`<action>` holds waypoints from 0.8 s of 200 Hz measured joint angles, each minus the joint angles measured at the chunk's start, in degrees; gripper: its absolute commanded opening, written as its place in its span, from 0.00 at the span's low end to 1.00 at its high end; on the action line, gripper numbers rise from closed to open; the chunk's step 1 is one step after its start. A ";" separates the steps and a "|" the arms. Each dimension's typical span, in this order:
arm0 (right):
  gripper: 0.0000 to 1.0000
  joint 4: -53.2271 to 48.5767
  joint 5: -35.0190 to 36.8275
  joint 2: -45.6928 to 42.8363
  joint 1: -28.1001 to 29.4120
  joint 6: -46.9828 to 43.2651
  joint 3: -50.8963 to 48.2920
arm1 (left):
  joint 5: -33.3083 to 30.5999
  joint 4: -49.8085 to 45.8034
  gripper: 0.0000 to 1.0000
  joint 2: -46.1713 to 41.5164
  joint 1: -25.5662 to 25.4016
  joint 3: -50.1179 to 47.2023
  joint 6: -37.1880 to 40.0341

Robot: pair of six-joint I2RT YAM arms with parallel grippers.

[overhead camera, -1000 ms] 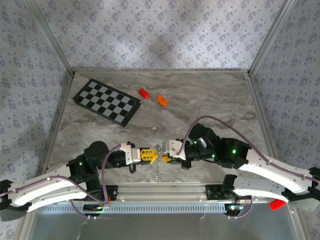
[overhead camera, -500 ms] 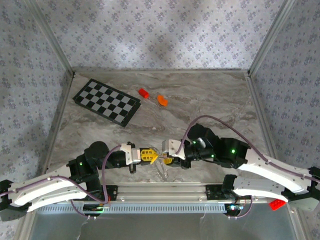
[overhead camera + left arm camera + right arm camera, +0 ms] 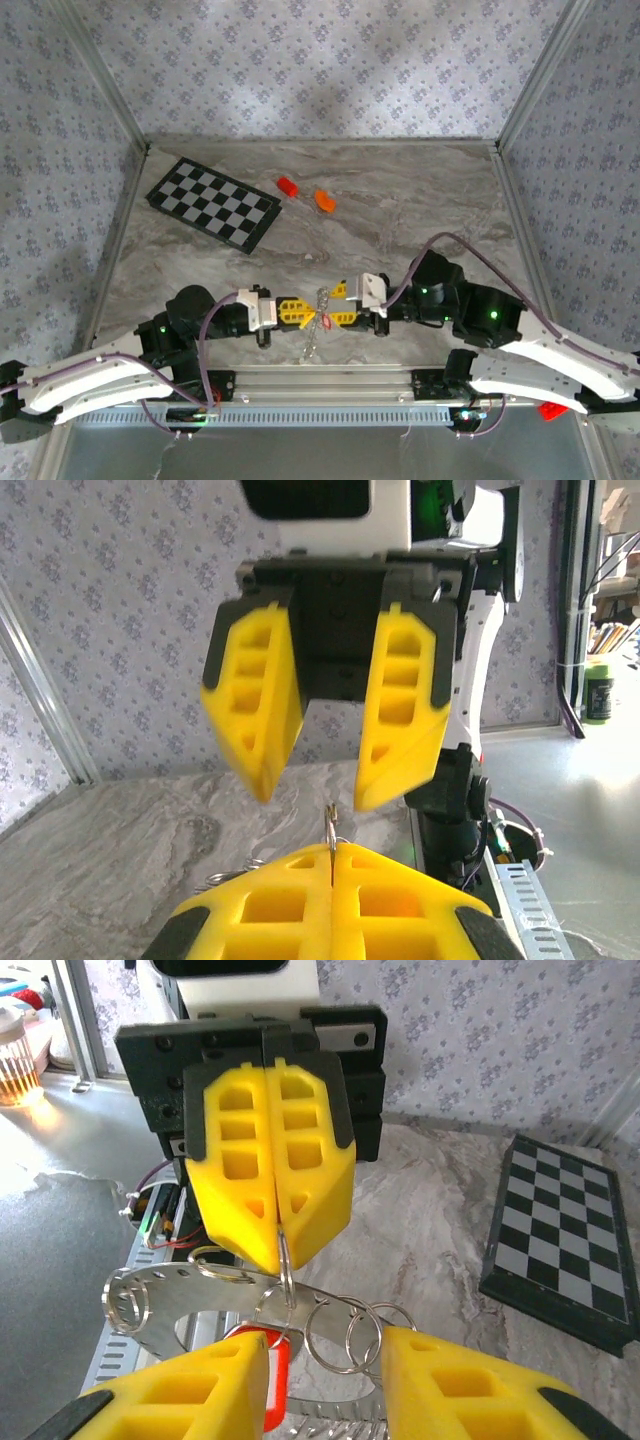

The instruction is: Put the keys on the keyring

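My left gripper is shut, pinching a thin split ring that carries the keyring, a flat silvery loop with holes and a jagged lower edge. Several small rings and the key with a red head hang on it. In the top view the bundle dangles between the two grippers, above the table. My right gripper faces the left one, open, its yellow fingers either side of the hanging rings without touching them. From the left wrist, the ring's edge sticks out of my shut pads.
A checkered board lies at the back left, with a red toy brick and an orange block beside it. The metal rail runs along the near edge. Another red piece sits past the rail at the right.
The right arm has risen a little and its gripper now stands open, a little off the left one. The left gripper has stayed put, still holding the ring.
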 measured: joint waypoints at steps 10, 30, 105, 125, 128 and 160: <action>0.35 0.90 -0.17 0.39 0.00 0.09 -0.63 | 0.28 0.48 0.00 -0.20 0.00 -0.28 -0.13; 0.34 2.95 -0.81 0.48 0.00 0.33 -1.73 | 0.70 1.16 0.00 -0.31 0.00 -0.44 -0.44; 0.24 7.82 -3.61 0.90 0.26 0.98 -2.38 | 0.68 1.79 0.00 -0.52 0.00 -1.18 -0.85; 0.22 8.11 -3.74 1.66 0.26 1.29 -2.38 | 0.57 1.92 0.00 -0.68 0.00 -1.18 -0.87; 0.22 8.11 -3.80 1.81 0.26 1.29 -2.38 | 0.50 1.97 0.00 -0.68 0.00 -1.18 -0.85; 0.19 7.89 -3.82 2.62 0.37 1.29 -2.38 | 0.44 1.99 0.00 -0.68 0.00 -1.18 -0.85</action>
